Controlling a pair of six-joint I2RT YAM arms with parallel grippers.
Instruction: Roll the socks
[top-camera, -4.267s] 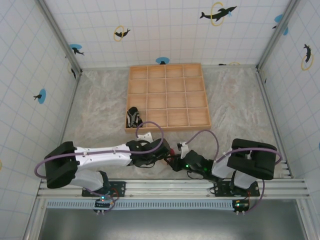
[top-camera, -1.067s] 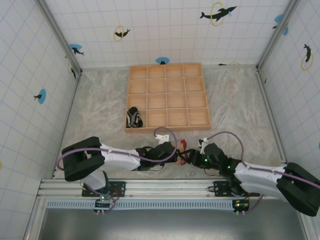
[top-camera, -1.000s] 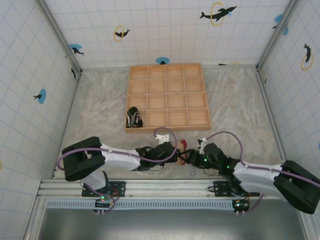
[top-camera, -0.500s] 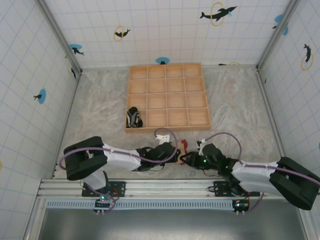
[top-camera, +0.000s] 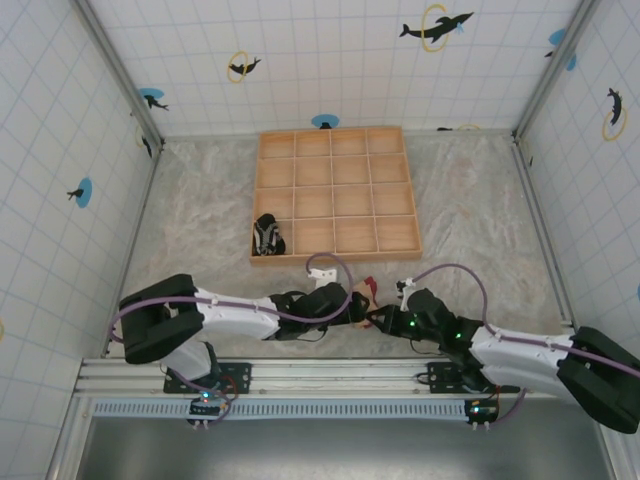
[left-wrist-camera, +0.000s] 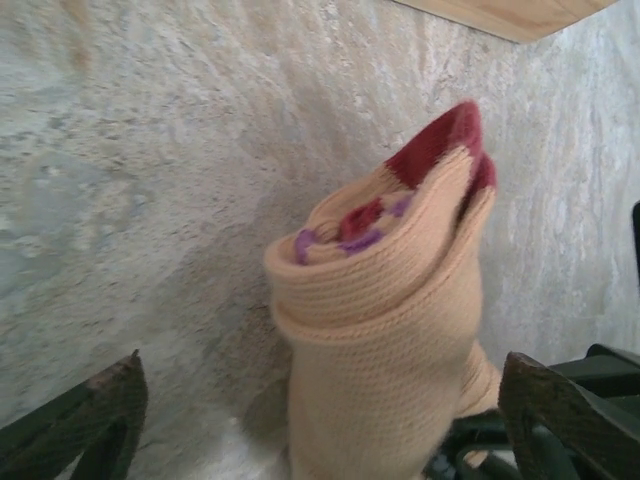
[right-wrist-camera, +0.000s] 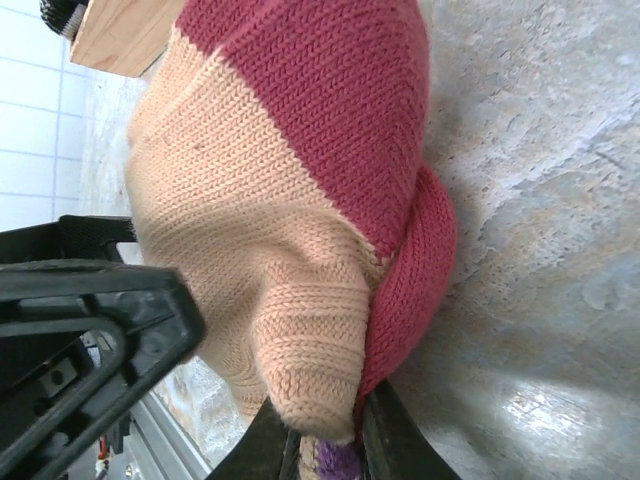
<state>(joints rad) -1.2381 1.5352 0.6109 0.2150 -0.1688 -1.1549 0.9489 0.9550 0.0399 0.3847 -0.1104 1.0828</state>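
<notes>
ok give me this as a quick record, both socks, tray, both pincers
tan sock: bunched into a roll, dark red part at one end, between the two pincers
striped sock: in the near-left corner compartment of the wooden tray
left pincer: open, fingers spread wide either side of the tan sock
right pincer: shut on the tan sock's end
table: mottled grey surface
</notes>
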